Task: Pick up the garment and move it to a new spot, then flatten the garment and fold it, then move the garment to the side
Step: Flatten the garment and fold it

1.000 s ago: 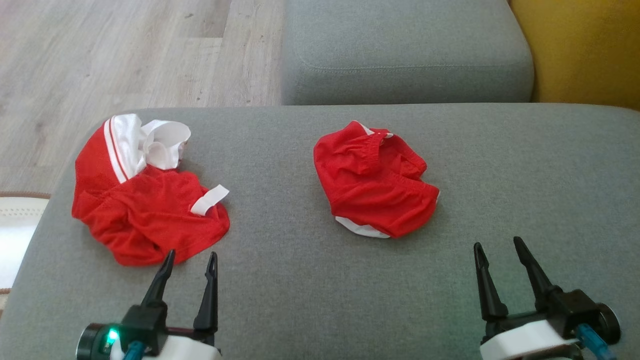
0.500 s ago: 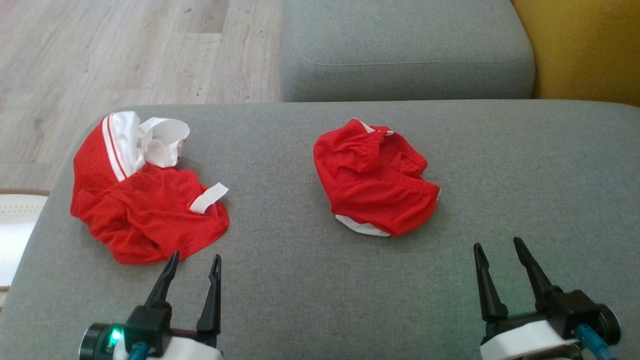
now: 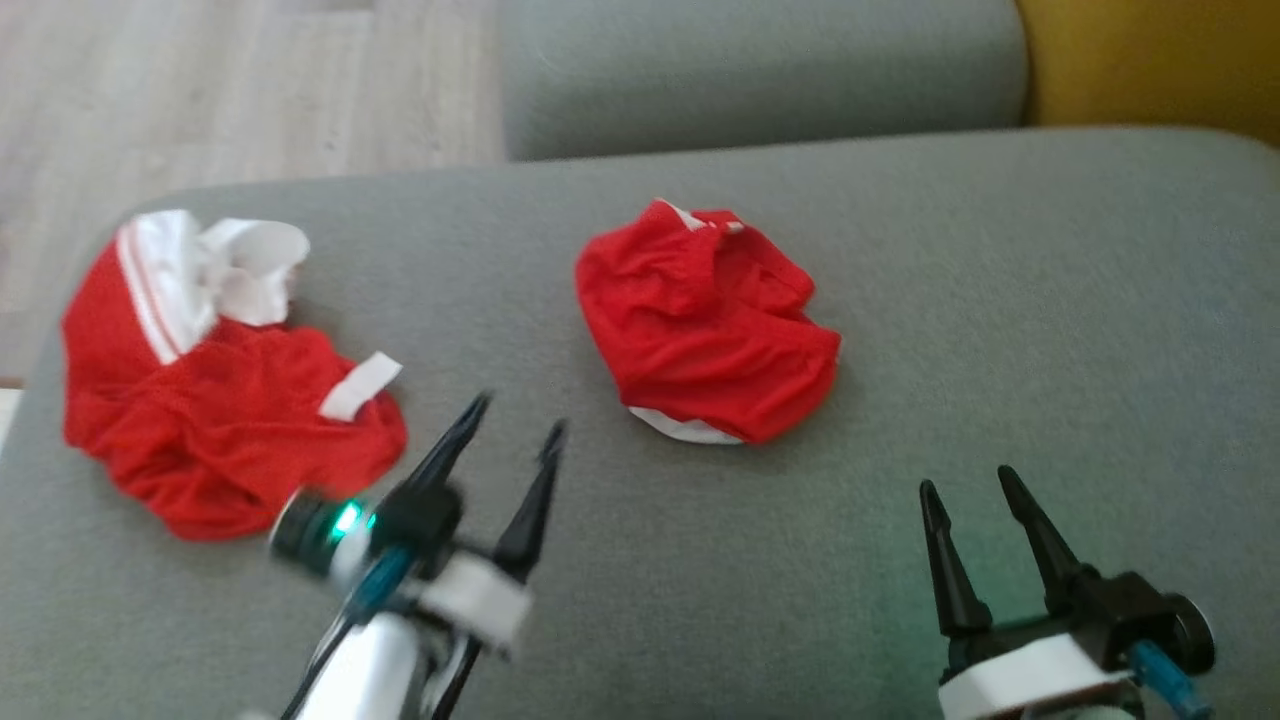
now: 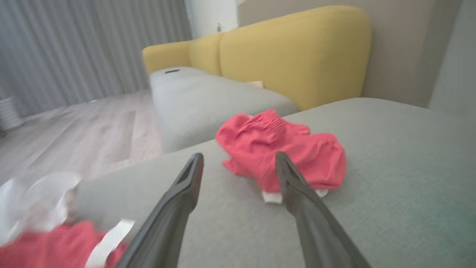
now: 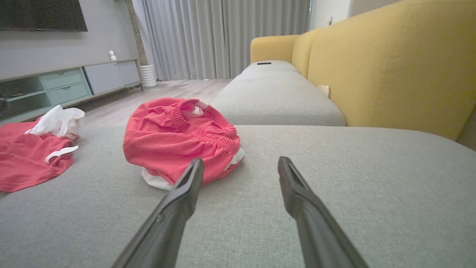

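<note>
Left gripper jaws wide apart, empty, above grey fabric sofa seat, pointing toward crumpled red elastic-waist shorts mid-seat, not touching; right gripper likewise spread, empty. Nothing lifted yet: pick-up, flattening, folding, shifting aside all remain

Shorts centred on cushion; jersey at left.

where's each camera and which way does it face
Head view: on the head, looking down at the grey cushion; left pincer and right pincer show.
Left wrist view: left arm, along its own fingers toward the red shorts.
Right wrist view: right arm, past its fingers toward the yellow backrest.
All three share the red shorts.
</note>
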Tool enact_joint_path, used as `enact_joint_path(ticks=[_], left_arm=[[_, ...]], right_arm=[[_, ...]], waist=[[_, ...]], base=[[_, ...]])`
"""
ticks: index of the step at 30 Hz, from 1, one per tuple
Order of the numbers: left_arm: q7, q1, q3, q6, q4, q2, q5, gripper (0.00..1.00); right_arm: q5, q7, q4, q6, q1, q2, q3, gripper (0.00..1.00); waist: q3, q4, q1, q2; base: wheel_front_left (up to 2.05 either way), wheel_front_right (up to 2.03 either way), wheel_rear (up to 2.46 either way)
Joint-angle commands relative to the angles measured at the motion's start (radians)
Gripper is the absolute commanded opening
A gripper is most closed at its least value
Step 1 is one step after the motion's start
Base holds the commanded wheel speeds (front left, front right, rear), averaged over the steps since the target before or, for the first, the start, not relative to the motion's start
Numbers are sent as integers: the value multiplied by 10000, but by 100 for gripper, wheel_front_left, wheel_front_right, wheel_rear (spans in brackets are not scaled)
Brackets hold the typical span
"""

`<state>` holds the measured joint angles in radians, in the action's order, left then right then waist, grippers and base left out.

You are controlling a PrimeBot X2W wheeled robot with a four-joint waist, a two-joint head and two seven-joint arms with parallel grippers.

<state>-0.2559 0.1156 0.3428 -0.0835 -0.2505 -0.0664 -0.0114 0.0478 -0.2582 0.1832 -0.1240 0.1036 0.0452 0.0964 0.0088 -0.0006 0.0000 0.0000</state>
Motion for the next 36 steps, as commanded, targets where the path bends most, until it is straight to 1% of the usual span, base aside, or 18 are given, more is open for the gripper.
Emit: enact_joint_path(ticks=[1, 2, 3, 6, 8, 11, 16, 19, 23, 26, 32, 33, 34, 35, 36], left_arm=[[-59, 618, -258, -31, 275, 9, -67, 100], [-59, 1032, -28, -103, 113, 29, -112, 100], [-59, 1885, 450, -227, -403, 73, -144, 100], [-14, 3293, 1179, -331, -1310, 127, -192, 100], [254, 4221, 1704, -372, -1891, 149, -162, 100], [969, 5470, 2755, -409, -2454, 157, 340, 100], [2019, 7077, 4480, -406, -2836, 159, 1392, 100], [2570, 7778, 5389, -284, -2987, 160, 1963, 100], [3095, 8558, 6375, -5, -3317, 161, 2534, 100], [3348, 9083, 6955, 213, -3694, 161, 2840, 100], [4283, 9673, 7858, 401, -4615, 161, 3455, 100], [4453, 9724, 7985, 392, -4751, 161, 3548, 62], [4572, 9766, 8089, 390, -4863, 161, 3638, 13], [4687, 9804, 8193, 371, -4978, 161, 3720, 0], [4745, 9835, 8272, 359, -5072, 161, 3803, 0]], right_arm=[[92, -36, -384, -67, -641, 51, 278, 100], [143, -36, -448, -67, -726, 51, 290, 100], [145, -36, -556, -67, -886, 51, 341, 100], [135, -36, -648, -67, -1139, 51, 452, 100], [103, -36, -678, -67, -1313, 51, 526, 100], [94, -36, -728, -67, -1564, 51, 607, 100], [138, -36, -765, -67, -1833, 51, 598, 100], [154, -36, -755, -67, -1948, 51, 675, 100], [166, -36, -748, -67, -2115, 51, 802, 100], [195, -36, -736, -67, -2230, 51, 898, 100], [265, -36, -699, -67, -2355, 51, 984, 100], [278, -36, -693, -67, -2362, 51, 974, 100], [298, -36, -690, -67, -2366, 51, 960, 100], [315, -36, -688, -67, -2369, 51, 955, 100], [330, -36, -689, -67, -2369, 51, 954, 100]], waist=[[405, -326, 0, 0], [606, -434, 0, 0], [944, -642, 0, 0], [1466, -971, 0, 0], [1801, -1156, 0, 0], [2266, -1384, 0, 0], [2850, -1610, 0, 0], [3090, -1730, 0, 0], [3342, -1903, 0, 0], [3478, -2040, 0, 0], [3616, -2214, 0, 0], [3615, -2223, 0, 0], [3601, -2235, 0, 0], [3581, -2247, 0, 0], [3548, -2263, 0, 0]], base=[[0, 0, 0], [0, 0, 0], [0, 0, 0], [0, 0, 0], [0, 0, 0], [0, 0, 0], [0, 0, 0], [0, 0, 0], [0, 0, 0], [0, 0, 0], [0, 0, 0], [0, 0, 0], [0, 0, 0], [0, 0, 0], [0, 0, 0]])
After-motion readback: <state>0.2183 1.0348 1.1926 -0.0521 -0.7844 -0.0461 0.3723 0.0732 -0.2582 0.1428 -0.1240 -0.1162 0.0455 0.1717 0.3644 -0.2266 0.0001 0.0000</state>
